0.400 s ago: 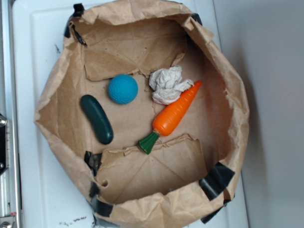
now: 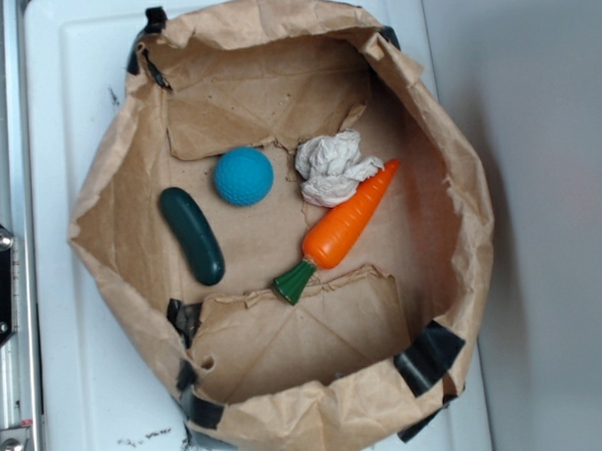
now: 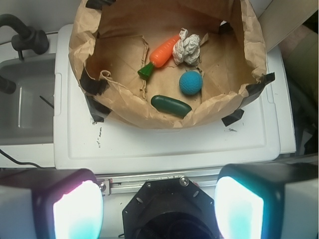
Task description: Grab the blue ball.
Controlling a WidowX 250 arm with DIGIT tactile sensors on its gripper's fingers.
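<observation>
Exterior view: blue ball (image 2: 244, 176) on floor of brown paper bag (image 2: 112, 183), toward its far edge, between cucumber toy (image 2: 192, 234) and crumpled paper wad (image 2: 331, 168). Carrot (image 2: 348, 222) beside wad, possibly touching. Gripper (image 3: 158, 209) fingers spread wide, holding nothing, well short of bag.

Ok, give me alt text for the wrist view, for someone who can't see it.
The open gripper hangs outside a brown paper bin, wide pads at the bottom of the frame. Inside lie the blue ball, a dark green cucumber toy nearest the camera, an orange toy carrot and a crumpled white paper wad.
</observation>
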